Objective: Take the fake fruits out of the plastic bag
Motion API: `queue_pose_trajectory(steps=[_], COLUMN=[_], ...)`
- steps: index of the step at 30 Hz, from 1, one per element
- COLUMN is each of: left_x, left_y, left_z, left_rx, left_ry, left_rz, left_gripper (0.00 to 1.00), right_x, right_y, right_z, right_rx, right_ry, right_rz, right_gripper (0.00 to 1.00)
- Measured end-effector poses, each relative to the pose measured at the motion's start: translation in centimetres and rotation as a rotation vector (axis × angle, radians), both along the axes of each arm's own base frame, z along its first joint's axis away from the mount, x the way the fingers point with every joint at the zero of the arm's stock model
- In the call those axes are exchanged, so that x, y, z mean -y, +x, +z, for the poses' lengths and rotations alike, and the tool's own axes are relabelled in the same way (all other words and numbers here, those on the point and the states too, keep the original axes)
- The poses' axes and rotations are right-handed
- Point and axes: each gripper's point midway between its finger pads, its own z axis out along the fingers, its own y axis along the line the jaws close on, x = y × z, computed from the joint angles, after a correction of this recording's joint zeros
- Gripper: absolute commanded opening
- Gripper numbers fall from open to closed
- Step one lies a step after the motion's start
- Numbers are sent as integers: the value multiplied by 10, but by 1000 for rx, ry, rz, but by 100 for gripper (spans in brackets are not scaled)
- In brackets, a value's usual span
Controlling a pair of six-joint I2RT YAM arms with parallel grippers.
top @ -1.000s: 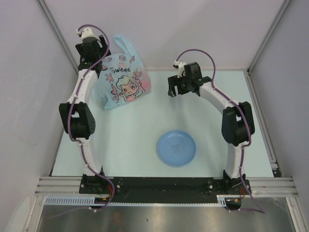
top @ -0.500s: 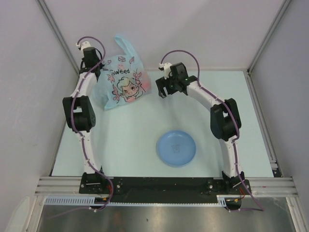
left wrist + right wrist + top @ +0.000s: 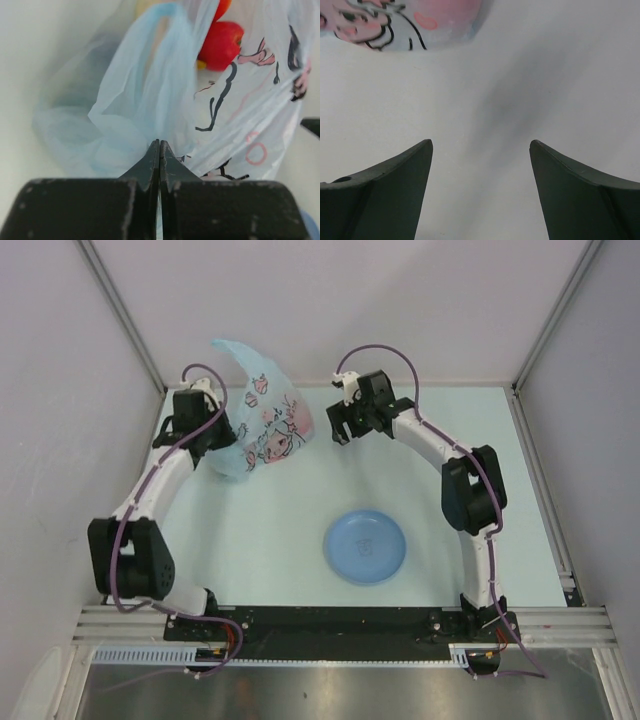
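Landmark: the blue plate (image 3: 345, 550) is lying bare on the table (image 3: 300, 500); every place below is being given from it.
Task thing: the plastic bag (image 3: 265, 425) is sitting well beyond the plate and off to its left, leaning, with one handle sticking up.
Contents: the fake fruits (image 3: 220, 45) are lying inside the bag; a red one is showing through the film, with an orange-red one and something yellow peeking in at the top of the left wrist view. None is lying on the plate.
Left hand: the left gripper (image 3: 159, 150) is working at the bag's edge farthest from the plate, its jaws pressing together and apparently pinching a fold of the bag's film.
Right hand: the right gripper (image 3: 480, 150) is hovering beyond the plate, just beside the bag's plate-side edge, jaws standing wide apart over bare table and holding nothing.
Step in hand: judging from this, the left is anchoring the bag while the right is getting ready to open or empty it.
Doing it well: the left should be keeping its pinch firm without dragging the bag farther from the plate; the right should be aiming for the free handle or mouth, not the fruit-filled bulge.
Risk: thin film is likely to be slipping or stretching, so slow pulls are looking wiser.
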Motion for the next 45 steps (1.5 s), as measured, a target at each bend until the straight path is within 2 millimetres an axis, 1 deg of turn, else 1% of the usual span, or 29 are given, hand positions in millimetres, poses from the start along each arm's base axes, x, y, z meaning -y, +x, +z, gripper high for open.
queue_pose_trajectory(steps=[2, 3, 5, 7, 8, 9, 11, 13, 15, 17, 19, 23, 25, 28, 30, 32, 35, 36, 38, 40, 41, 42, 43, 44, 45], left_x=[-6, -7, -12, -15, -16, -18, -20, -22, -23, -23, -23, -23, -24, -23, -23, -21, -19, -18, -17, -15, -15, -15, -14, -13, -12], left_y=[-26, -33, -45, -57, -60, -65, -78, -90, -95, -97, -97, -100, -102, -104, -105, -106, -107, -107, -108, -109, -111, -112, -113, -115, -117], left_z=[1, 0, -7, -17, -19, -22, -26, -28, -28, -29, -30, -32, -32, -27, -23, -21, -23, -23, -24, -24, -26, -26, -27, -27, -28], left_rx=[-11, -16, -41, -81, -91, -98, -117, -124, -121, -120, -120, -121, -119, -103, -89, -84, -88, -88, -89, -89, -91, -92, -93, -92, -92], left_ry=[7, 10, 22, 41, 46, 55, 71, 82, 83, 87, 91, 96, 100, 108, 111, 107, 106, 105, 104, 104, 106, 108, 110, 114, 115], left_rz=[13, 18, 34, 43, 44, 42, 41, 45, 46, 44, 40, 32, 28, 15, 4, -8, -25, -33, -44, -53, -58, -61, -66, -73, -79], left_gripper=[0, 0, 0, 0, 0, 0, 0, 0, 0, 0, 0, 0, 0, 0, 0, 0, 0, 0, 0, 0, 0, 0, 0, 0, 0], right_x=[-6, -9, -21, -36, -43, -52, -72, -92, -111, -130, -146, -175, -187, -206, -215, -224, -235, -240, -249, -251, -251, -251, -249, -247, -245], right_y=[1, 2, 11, 25, 31, 38, 45, 45, 40, 32, 25, 12, 7, -1, -2, 2, 13, 20, 35, 47, 51, 55, 59, 64, 68], right_z=[9, 15, 43, 83, 100, 122, 162, 194, 212, 221, 223, 213, 208, 199, 192, 184, 170, 163, 162, 147, 138, 128, 116, 105, 99], right_rx=[7, 10, 47, 123, 158, 209, 301, 374, 420, 447, 466, 498, 524, 588, 636, 698, 775, 796, 864, 906, 913, 916, 909, 899, 896], right_ry=[27, 43, 100, 169, 199, 235, 310, 388, 454, 502, 538, 580, 590, 590, 580, 560, 534, 527, 535, 526, 516, 503, 484, 468, 456], right_rz=[15, 22, 33, 45, 50, 57, 83, 117, 152, 190, 222, 281, 306, 345, 353, 340, 293, 278, 247, 229, 222, 214, 203, 186, 173], right_gripper=[82, 83, 83, 83, 84, 85, 87, 88, 89, 92, 94, 100, 100, 100, 100, 100, 100, 100, 99, 94, 86, 82, 71, 67, 64])
